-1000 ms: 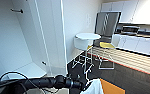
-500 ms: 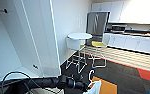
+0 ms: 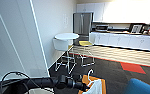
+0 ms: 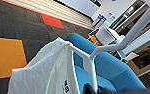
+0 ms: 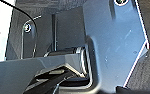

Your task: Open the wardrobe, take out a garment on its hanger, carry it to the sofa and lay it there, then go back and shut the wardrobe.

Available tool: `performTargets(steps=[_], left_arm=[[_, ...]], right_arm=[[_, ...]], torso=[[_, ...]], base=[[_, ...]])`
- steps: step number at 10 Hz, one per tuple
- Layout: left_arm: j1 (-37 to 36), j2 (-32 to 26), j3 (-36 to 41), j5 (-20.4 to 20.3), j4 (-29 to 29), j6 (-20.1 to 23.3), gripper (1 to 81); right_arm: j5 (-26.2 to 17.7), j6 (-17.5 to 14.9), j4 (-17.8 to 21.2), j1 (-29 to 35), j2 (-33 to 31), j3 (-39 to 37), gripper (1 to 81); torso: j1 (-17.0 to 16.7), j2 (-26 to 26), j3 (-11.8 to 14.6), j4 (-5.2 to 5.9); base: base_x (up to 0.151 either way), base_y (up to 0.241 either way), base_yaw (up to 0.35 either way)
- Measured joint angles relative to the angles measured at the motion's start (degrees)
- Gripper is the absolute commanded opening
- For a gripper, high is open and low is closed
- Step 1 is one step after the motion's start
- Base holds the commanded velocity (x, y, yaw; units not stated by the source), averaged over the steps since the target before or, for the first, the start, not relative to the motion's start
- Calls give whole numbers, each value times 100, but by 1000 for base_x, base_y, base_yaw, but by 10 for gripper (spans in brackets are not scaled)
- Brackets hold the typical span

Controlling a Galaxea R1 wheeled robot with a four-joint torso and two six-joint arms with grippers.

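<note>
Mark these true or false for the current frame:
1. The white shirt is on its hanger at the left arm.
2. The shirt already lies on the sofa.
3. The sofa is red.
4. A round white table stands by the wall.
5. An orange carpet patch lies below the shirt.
1. True. The white shirt hangs on the hanger at the end of the left arm.
2. False. It hangs off the floor, and the sofa lies beyond it.
3. False. The sofa is bright blue.
4. True. The round white table stands by the wall, chairs beside it.
5. True. The orange patch shows on the dark carpet behind the shirt.
</note>
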Motion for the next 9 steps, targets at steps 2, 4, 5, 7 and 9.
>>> performTargets(steps=[2,4,5,7,9], left_arm=[[0,0,2,2,0,2,10],[-2,16,44,5,0,5,10],[0,39,45,18,2,5,10],[0,129,66,13,2,7,10],[0,162,72,20,2,7,10]], right_arm=[[0,0,0,-2,2,0,811],[1,0,0,0,4,0,811],[0,0,0,0,2,0,811],[-2,2,0,1,2,0,811],[-10,2,0,-2,4,0,811]], torso=[[0,2,0,0],[0,2,0,0],[0,2,0,0],[0,2,0,0],[0,0,0,0]], base=[[0,0,-373],[0,0,-373],[0,0,-373],[0,0,-373],[0,0,-373]])
